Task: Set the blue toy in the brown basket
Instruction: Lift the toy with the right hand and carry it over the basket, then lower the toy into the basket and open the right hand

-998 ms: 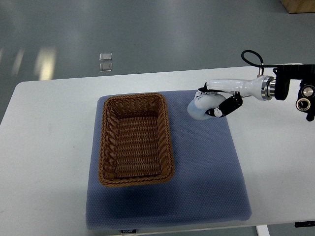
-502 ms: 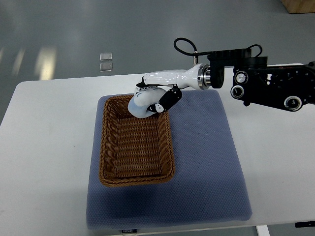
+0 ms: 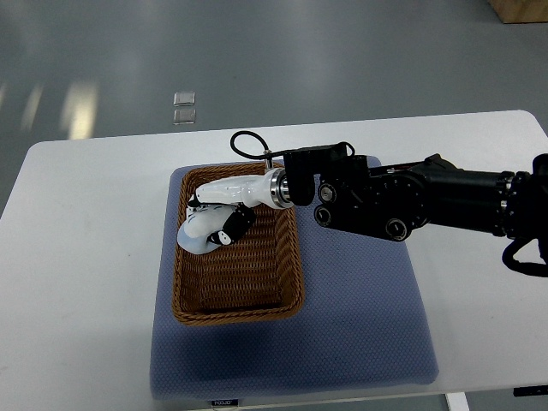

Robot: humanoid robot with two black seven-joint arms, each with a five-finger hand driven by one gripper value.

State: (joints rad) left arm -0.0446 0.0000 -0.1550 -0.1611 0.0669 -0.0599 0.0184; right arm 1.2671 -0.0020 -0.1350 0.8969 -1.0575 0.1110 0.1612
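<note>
My right hand (image 3: 214, 224) reaches in from the right over the brown wicker basket (image 3: 238, 298), above its far left part. Its white fingers (image 3: 229, 233) with black tips are curled around a pale blue toy (image 3: 198, 235), which hangs just above the basket floor near the left wall. The black forearm (image 3: 402, 201) crosses the basket's right rim. The basket stands on a blue-grey mat (image 3: 360, 317). My left arm does not show.
The mat lies on a white table (image 3: 77, 274); its front edge is at the bottom of the picture. A black cable loop (image 3: 244, 141) sticks up from the wrist. Grey floor lies beyond the table's far edge.
My right arm has travelled left with the toy, from beside the basket's right side, over its far rim, to above its far left interior, and has come lower.
</note>
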